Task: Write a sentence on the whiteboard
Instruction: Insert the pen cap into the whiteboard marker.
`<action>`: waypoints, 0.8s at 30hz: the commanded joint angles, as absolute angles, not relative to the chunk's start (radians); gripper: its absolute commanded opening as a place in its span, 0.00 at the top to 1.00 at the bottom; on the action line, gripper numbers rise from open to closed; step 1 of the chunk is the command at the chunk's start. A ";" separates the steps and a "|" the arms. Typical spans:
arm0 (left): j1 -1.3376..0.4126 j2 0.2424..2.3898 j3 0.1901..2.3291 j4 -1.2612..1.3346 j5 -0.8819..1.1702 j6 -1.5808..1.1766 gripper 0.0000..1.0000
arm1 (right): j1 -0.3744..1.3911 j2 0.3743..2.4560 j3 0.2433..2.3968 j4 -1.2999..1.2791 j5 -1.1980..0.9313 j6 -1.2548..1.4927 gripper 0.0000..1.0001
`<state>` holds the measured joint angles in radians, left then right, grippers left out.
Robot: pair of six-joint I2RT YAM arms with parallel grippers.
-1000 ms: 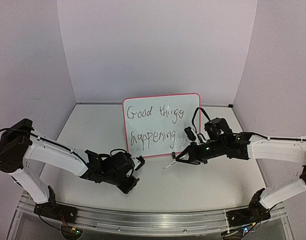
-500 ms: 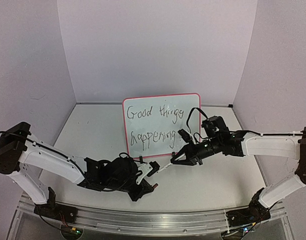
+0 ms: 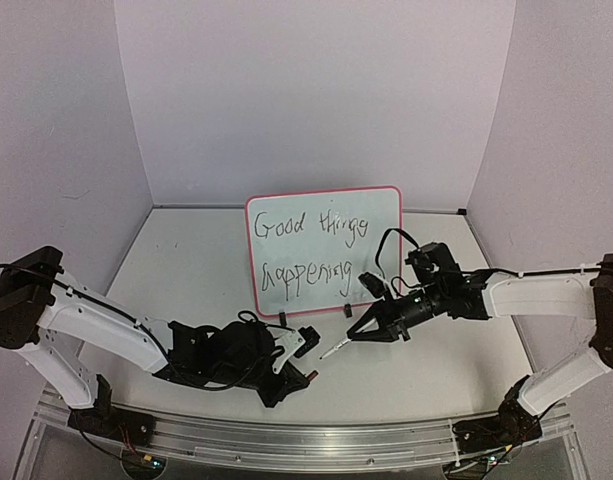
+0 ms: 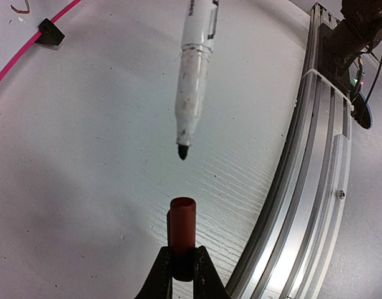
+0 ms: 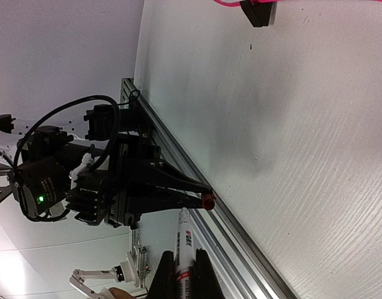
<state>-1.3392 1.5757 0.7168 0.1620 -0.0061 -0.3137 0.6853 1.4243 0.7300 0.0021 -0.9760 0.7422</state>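
From above we see the whiteboard (image 3: 381,215) standing upright at mid-table (image 3: 186,270), the sentence (image 3: 306,272) on it in two black lines. The left wrist view shows us the left gripper (image 4: 181,269) clamped on a red cap (image 4: 182,233), mouth open, with the marker (image 4: 195,68) tip near it but apart. The right wrist view shows the right gripper (image 5: 181,265) clamped on the marker barrel. An aluminium rail (image 4: 303,187) runs just beside both.
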 commanded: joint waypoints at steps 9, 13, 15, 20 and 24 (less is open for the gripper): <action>-1.342 1.529 0.698 0.224 -0.028 -0.322 1.00 | 0.688 1.480 0.715 0.050 -1.026 0.740 1.00; -1.343 1.531 0.702 0.230 -0.023 -0.317 1.00 | 0.689 1.499 0.716 0.063 -1.029 0.740 1.00; -1.344 1.537 0.706 0.229 -0.018 -0.314 1.00 | 0.688 1.505 0.716 0.072 -1.030 0.742 1.00; -1.345 1.536 0.708 0.228 -0.017 -0.308 1.00 | 0.688 1.520 0.715 0.089 -1.036 0.748 1.00; -1.348 1.542 0.713 0.226 -0.015 -0.305 1.00 | 0.688 1.528 0.711 0.100 -1.044 0.753 1.00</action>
<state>-1.3424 1.5681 0.7054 0.1850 -0.0120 -0.3136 0.6857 1.5116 0.7174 0.0542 -1.0184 0.7435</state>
